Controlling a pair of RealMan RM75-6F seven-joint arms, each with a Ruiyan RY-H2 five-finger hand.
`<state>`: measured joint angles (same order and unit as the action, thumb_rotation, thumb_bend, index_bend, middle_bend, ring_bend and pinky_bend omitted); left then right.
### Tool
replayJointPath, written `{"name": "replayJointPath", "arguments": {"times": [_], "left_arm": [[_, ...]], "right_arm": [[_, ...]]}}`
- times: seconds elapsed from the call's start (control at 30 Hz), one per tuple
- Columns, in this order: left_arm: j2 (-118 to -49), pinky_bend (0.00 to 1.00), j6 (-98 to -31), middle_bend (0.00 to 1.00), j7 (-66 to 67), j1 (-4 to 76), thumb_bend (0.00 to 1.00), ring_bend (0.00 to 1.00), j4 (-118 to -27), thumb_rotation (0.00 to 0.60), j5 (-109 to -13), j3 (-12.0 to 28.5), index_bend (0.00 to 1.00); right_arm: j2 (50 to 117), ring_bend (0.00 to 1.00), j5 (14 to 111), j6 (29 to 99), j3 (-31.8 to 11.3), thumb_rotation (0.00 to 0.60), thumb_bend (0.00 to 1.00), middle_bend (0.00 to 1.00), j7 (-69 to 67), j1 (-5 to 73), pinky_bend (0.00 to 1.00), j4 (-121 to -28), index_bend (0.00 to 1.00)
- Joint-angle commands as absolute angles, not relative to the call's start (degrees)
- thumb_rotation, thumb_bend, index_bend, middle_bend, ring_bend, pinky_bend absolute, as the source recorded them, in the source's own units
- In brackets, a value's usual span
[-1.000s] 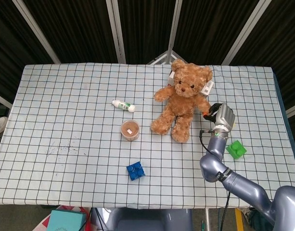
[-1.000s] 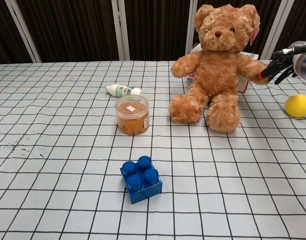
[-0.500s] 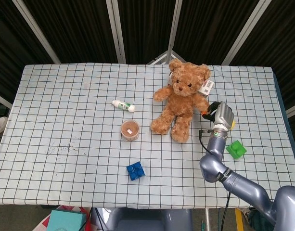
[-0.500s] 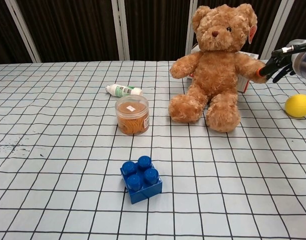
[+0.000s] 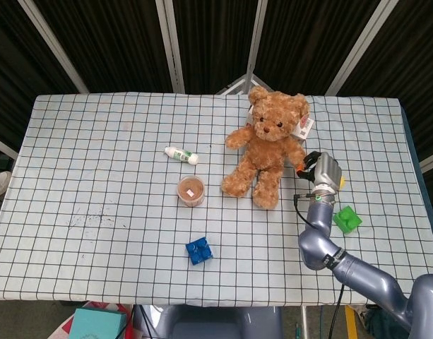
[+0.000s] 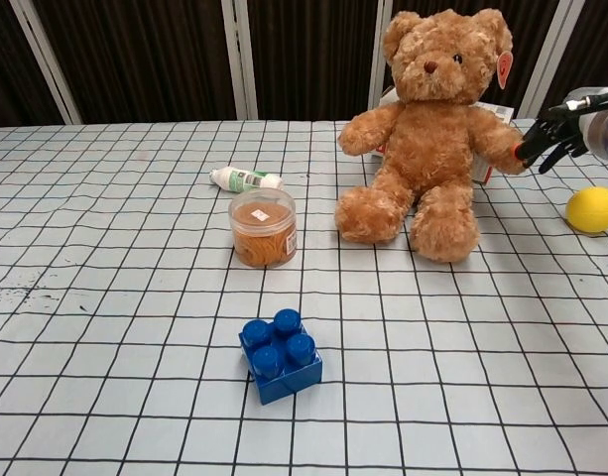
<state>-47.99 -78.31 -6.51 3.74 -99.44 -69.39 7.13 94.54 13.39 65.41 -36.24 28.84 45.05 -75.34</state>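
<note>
Brown teddy bear beside robot hand

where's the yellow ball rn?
The yellow ball sits on the table at the far right of the chest view, just below the right hand and right of the teddy bear. In the head view the hand hides nearly all of it.

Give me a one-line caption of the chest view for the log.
Right hand touches the seated teddy bear at its arm, with a rubber-band tub and blue block in front on the checked cloth.

Brown teddy bear; blue brick; yellow ball; black-checked white tablecloth.
</note>
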Motion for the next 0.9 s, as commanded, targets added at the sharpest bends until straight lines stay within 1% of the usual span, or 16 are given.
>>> {"name": "replayJointPath", "arguments": {"times": [0.03,0.1,0.2,0.53,0.6,0.67,0.73,0.8,0.83,0.9], "left_arm": [[-47.96,0.14,-78.38,0.06,-6.62,3.69,0.17,0.01,-99.43,0.6,-69.4,7.15,0.2],[-47.92,0.14,-78.35,0.06,-6.76,3.67,0.17,0.01,-99.38,0.6,-69.38,7.15,0.2],[-47.93,0.14,-78.32,0.06,-6.75,3.68,0.17,0.01,-99.36,0.6,-69.48,7.11,0.2],[-47.89,0.14,-78.54,0.06,-6.65,3.61,0.17,0.01,-99.72,0.6,-70.04,6.93,0.2],[-47.86,0.14,-78.63,0.06,-6.62,3.56,0.17,0.01,-99.78,0.6,-70.17,6.87,0.2],[-47.85,0.14,-78.73,0.06,-6.61,3.53,0.17,0.01,-99.86,0.6,-70.38,6.82,0.2],[-47.86,0.14,-78.87,0.06,-6.5,3.51,0.17,0.01,-99.97,0.6,-70.63,6.75,0.2],[-47.9,0.14,-79.11,0.06,-6.15,3.47,0.17,0.01,-100.22,0.6,-71.16,6.57,0.2],[-47.91,0.14,-79.29,0.06,-5.94,3.39,0.17,0.01,-100.48,0.6,-71.64,6.37,0.2],[-47.93,0.14,-79.68,0.06,-5.64,3.22,0.17,0.01,-100.74,0.6,-72.0,6.2,0.2]], "right_arm": [[92.75,0.31,13.33,64.42,-35.36,0.6,0.31,0.26,29.62,44.29,0.03,-77.48,0.07],[90.22,0.25,13.37,64.19,-34.68,0.6,0.31,0.16,29.79,42.71,0.01,-80.75,0.01],[87.69,0.19,13.19,63.8,-33.87,0.6,0.31,0.11,29.88,41.22,0.0,-83.7,0.0],[76.34,0.18,16.06,65.91,-28.95,0.6,0.31,0.1,28.58,32.95,0.0,-96.32,0.0],[74.0,0.18,18.88,67.5,-27.4,0.6,0.31,0.1,27.63,30.72,0.0,-99.06,0.0],[71.97,0.18,23.55,69.49,-24.93,0.6,0.31,0.1,26.88,28.25,0.0,-101.32,0.0],[70.26,0.18,32.51,73.26,-21.33,0.6,0.31,0.1,25.1,24.92,0.0,-103.47,0.0],[68.91,0.18,50.65,79.07,-13.68,0.6,0.31,0.1,19.09,18.64,0.0,-103.45,0.0],[68.0,0.17,57.55,81.27,-9.54,0.6,0.31,0.1,17.82,16.03,0.0,-102.47,0.0],[67.59,0.17,66.97,84.14,-5.02,0.6,0.31,0.1,12.86,12.81,0.0,-98.67,0.0]]}}
